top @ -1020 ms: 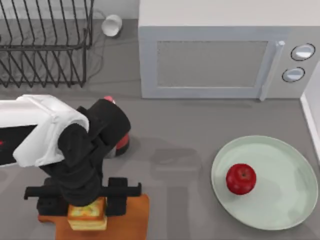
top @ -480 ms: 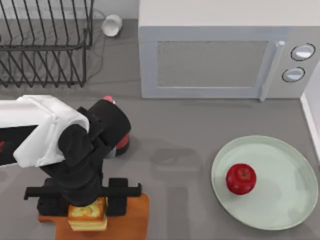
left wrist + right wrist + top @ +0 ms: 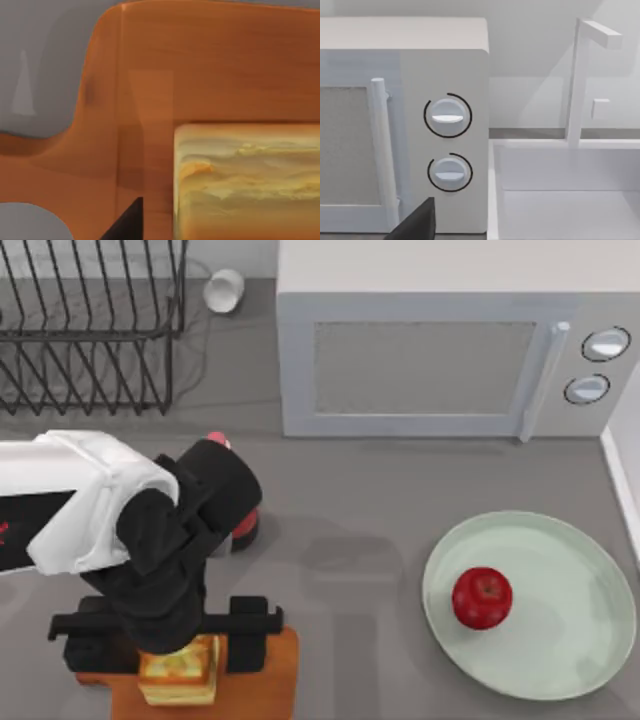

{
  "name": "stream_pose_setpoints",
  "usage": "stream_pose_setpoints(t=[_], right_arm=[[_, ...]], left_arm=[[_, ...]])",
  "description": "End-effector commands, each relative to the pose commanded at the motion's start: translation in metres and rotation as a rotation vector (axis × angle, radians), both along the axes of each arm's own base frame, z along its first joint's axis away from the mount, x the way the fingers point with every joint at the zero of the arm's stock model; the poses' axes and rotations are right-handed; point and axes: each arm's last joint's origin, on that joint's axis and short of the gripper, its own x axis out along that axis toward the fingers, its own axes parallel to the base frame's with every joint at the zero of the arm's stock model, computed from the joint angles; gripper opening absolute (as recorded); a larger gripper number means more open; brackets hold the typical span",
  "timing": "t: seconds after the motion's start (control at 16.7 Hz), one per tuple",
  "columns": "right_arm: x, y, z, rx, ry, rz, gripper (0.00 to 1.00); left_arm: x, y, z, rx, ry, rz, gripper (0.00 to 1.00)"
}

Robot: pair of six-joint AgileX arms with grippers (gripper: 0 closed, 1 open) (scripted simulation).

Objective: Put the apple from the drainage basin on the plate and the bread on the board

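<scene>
The red apple [image 3: 482, 597] rests on the pale green plate [image 3: 560, 570] at the right of the table. At the front left, the toasted bread [image 3: 180, 680] lies on the orange-brown board [image 3: 265, 680]. My left gripper [image 3: 176, 642] hangs straight over the bread, open, its finger blocks spread to either side. In the left wrist view the bread [image 3: 247, 182] sits flat on the board [image 3: 200, 60], and one dark fingertip [image 3: 127, 224] stands apart from the slice. A dark fingertip [image 3: 415, 222] of my right arm faces the microwave.
A grey microwave [image 3: 440, 360] stands at the back, with a wire dish rack [image 3: 90, 330] and a tipped white cup [image 3: 224, 290] to its left. A red-capped dark bottle [image 3: 243, 525] is behind my left arm. A white basin [image 3: 560, 200] with a tap lies at the far right.
My left gripper's finger blocks have spread wider around the bread. The slice has settled slightly lower onto the board. The apple has not moved.
</scene>
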Motion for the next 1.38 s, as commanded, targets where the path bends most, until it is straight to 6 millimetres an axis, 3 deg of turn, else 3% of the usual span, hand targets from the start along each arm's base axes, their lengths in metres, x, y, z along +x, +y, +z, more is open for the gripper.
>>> stream_pose_setpoints(t=[0.54,0.72,1.02,1.38], right_arm=[[0.0,0.0,0.0,0.0,0.0,0.0,1.0],[0.0,0.0,0.0,0.0,0.0,0.0,1.0],[0.0,0.0,0.0,0.0,0.0,0.0,1.0],[0.0,0.0,0.0,0.0,0.0,0.0,1.0]], left_arm=[[0.0,0.0,0.0,-0.001,-0.001,0.0,1.0],[0.0,0.008,0.007,-0.035,-0.047,0.004,1.0],[-0.012,0.044,0.029,-0.152,-0.258,0.012,1.0],[-0.045,0.099,0.044,-0.251,-0.698,0.014,1.0]])
